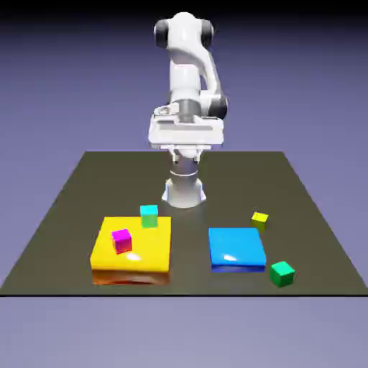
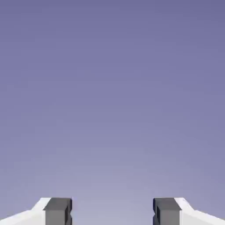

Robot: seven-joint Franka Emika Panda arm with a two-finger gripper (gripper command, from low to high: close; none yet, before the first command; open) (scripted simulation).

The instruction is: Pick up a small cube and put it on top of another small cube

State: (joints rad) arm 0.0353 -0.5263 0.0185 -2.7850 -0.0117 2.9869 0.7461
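Observation:
Several small cubes lie on the dark table. A magenta cube (image 1: 122,241) rests on a flat yellow slab (image 1: 144,255). A cyan-topped cube (image 1: 149,215) stands at that slab's far edge. On the exterior view's right are a yellow cube (image 1: 259,220) and a green cube (image 1: 282,273). My gripper (image 1: 185,146) hangs high above the table's far side, well away from every cube. In the hand view the gripper (image 2: 112,212) is open, its grey fingertips (image 2: 58,211) wide apart with only the blue-violet backdrop between them. No cube shows there.
A flat blue slab (image 1: 236,249) lies right of the yellow slab, left of the yellow and green cubes. The robot's base (image 1: 184,190) stands behind the slabs. The table's front edge (image 1: 180,293) runs just below the slabs.

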